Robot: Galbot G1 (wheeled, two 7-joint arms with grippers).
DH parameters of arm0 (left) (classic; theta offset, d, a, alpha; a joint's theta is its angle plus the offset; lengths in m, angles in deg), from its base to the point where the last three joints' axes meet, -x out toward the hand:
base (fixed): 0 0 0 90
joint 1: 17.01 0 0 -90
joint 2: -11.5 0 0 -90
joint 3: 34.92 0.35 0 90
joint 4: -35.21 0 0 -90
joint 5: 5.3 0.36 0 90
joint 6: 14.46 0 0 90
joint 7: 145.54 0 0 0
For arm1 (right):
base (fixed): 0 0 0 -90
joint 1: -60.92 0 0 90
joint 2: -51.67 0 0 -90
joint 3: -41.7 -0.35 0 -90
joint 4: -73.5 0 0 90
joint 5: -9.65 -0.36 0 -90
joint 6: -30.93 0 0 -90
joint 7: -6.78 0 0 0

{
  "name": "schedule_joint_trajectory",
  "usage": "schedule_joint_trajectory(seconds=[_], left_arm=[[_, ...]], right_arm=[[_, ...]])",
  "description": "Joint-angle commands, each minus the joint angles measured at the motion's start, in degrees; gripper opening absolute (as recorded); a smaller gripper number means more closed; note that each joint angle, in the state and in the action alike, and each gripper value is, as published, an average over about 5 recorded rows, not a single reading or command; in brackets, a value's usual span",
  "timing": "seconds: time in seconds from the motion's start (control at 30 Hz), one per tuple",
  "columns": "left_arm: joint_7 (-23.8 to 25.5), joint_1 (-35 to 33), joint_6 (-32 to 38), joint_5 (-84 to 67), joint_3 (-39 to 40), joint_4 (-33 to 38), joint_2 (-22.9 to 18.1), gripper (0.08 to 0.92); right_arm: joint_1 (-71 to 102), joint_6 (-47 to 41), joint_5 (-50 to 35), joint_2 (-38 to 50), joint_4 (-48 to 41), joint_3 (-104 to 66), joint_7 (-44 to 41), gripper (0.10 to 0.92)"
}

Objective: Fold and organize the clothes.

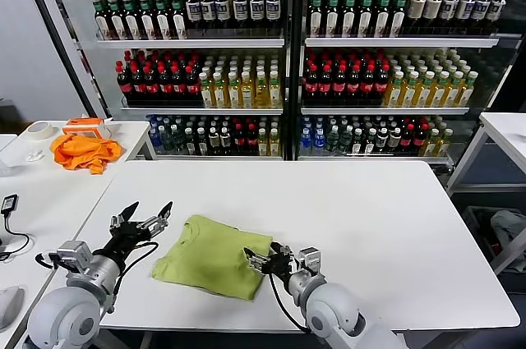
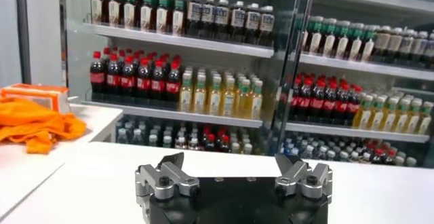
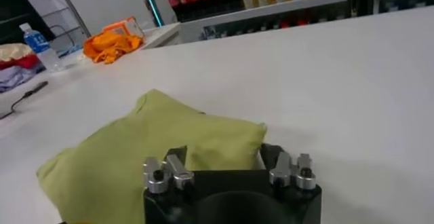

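Nearest us, our right gripper (image 1: 261, 259) sits at the near right edge of the folded lime T-shirt (image 1: 212, 256), its fingers spread on either side of the cloth's edge without clamping it. Our left gripper (image 1: 141, 219) hangs just off the shirt's left side, fingers wide apart and holding nothing. The shirt lies on the white table (image 1: 370, 218), toward its near left part. On a side table to the left rests an orange cloth (image 1: 85, 150). Behind stand glass-fronted shelves of bottles (image 1: 238, 78); we cannot read their labels.
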Motion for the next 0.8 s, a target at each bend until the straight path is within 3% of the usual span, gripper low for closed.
schedule_joint_trajectory(seconds=[0.03, 0.6, 0.8], left_arm=[[0.4, -2.2, 0.3, 2.2, -1.5, 1.0, 0.2, 0.823], [1.2, -1.8, 0.2, 4.4, -0.6, 1.6, 1.4, 0.823], [1.3, -1.9, -0.1, 4.7, 0.1, 1.0, 1.3, 0.823]], right_arm=[[-2.1, 1.5, -3.9, -1.6, -4.1, 1.3, 0.2, 0.646], [-9.6, -1.2, 0.9, -2.1, -8.0, -2.9, -0.6, 0.166], [-10.7, -2.5, 3.6, 0.5, -10.0, -7.3, -2.1, 0.138]])
